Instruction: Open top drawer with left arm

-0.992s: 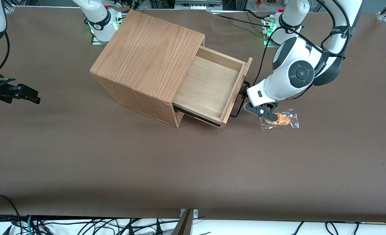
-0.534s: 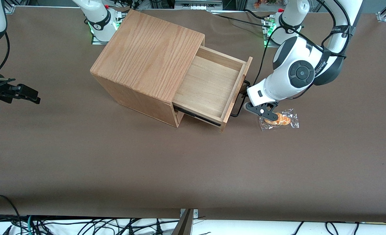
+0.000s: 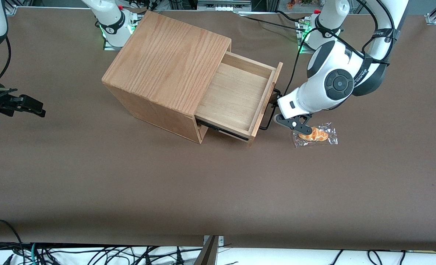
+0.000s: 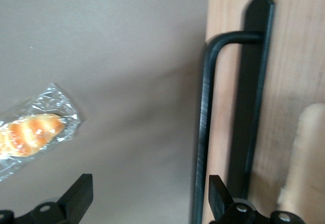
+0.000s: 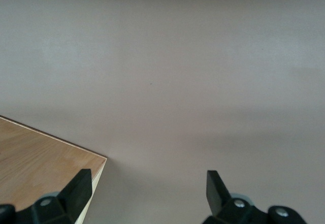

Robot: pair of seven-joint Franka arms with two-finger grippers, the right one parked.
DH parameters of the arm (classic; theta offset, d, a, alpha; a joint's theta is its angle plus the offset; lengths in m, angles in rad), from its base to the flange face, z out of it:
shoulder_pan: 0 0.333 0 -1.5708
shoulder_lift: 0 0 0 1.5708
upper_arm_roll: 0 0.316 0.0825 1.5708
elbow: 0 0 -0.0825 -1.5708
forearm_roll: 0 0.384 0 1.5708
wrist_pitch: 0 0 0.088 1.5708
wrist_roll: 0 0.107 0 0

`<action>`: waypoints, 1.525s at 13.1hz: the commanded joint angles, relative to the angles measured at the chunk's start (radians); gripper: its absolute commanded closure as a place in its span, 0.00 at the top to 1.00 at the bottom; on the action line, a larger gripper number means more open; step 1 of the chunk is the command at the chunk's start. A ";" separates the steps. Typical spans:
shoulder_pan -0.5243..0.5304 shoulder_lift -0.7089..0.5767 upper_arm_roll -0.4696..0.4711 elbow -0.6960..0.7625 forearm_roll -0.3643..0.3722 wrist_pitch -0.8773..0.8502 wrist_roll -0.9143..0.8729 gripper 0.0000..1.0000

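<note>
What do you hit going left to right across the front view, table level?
Cabinet → top drawer → handle → left arm's gripper, open at the handle → wrapped pastry.

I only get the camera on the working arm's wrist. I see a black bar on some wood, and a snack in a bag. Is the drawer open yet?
Observer: Yes. In the front view the top drawer sticks well out of the wooden cabinet.
Operator: Is there anything inside it?
Observer: No, the front view shows only its pale wooden floor.
Operator: Where is my hand compared to the whole drawer?
Observer: The hand is in front of the drawer, at the black handle, along the part of it farther from the front camera. The bagged snack lies on the table just nearer to that camera.
</note>
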 commanded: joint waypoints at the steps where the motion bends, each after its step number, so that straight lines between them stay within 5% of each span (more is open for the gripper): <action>1: -0.006 -0.036 0.010 0.004 -0.064 -0.032 0.015 1.00; 7: 0.060 -0.163 0.023 0.004 -0.049 -0.055 0.062 1.00; 13: 0.067 -0.293 0.200 0.008 0.072 -0.058 0.065 1.00; 15: 0.075 -0.295 0.242 0.049 0.155 -0.067 0.067 1.00; 20: 0.090 -0.278 0.282 0.157 0.164 -0.173 0.064 1.00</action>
